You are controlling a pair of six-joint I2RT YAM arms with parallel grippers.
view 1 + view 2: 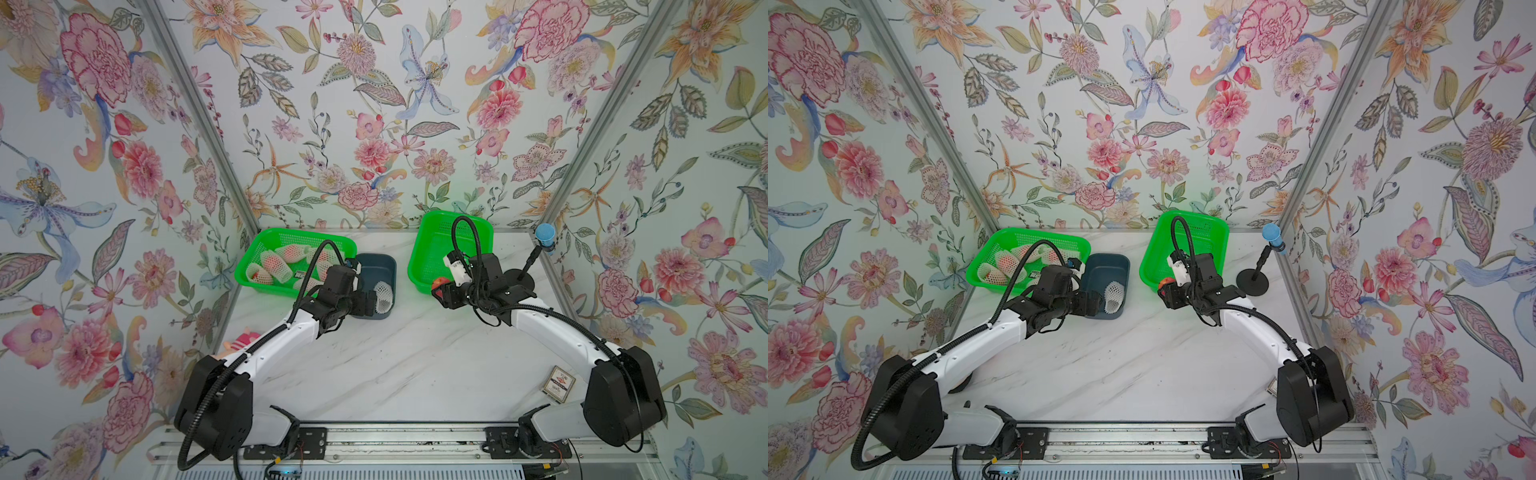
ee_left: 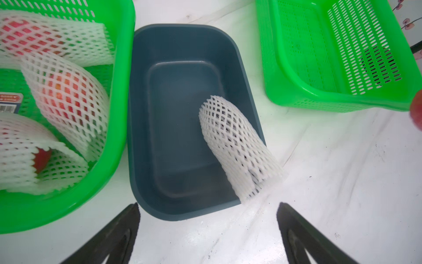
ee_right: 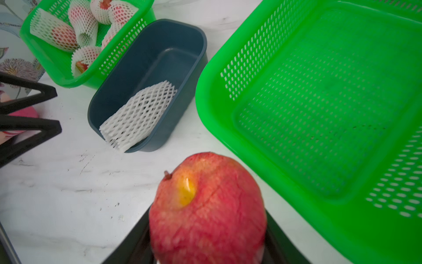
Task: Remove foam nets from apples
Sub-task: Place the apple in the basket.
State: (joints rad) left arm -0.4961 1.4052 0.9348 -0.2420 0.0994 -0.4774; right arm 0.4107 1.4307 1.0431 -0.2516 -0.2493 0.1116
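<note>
Right hand (image 1: 441,294): clenched on a bare apple (image 3: 206,205) — dark fingers flank it on both sides; red skin, a yellow patch by the stalk.
Left hand (image 2: 208,206): released, fingers spread wide with nothing between them, hovering over the near end of the blue-grey bin (image 1: 376,261).
Left green basket (image 1: 249,274): several netted apples (image 1: 272,262) lying crowded, red showing through white mesh; a barcode sticker (image 2: 9,102) on its floor.
Blue-grey bin: one loose foam net (image 2: 237,146), an empty tube leaning on the bin's wall, one end sticking out over the near corner rim.
Right green basket (image 3: 212,96): perforated floor showing bare in the right wrist view.
Edges: the bin's long side sits tight by the left basket's rim — touching or not, cannot tell. A strip of bench (image 1: 399,365) separates the bin from the right basket. The held apple hangs just outside that basket's near rim, over the bench.
Open room: broad marble bench between the two arms.
Margins: pink plush toy (image 1: 243,341) by the left wall, small card box (image 1: 558,383) near the right arm's elbow, black stand (image 1: 528,270) with a blue ball top at the far right corner.
</note>
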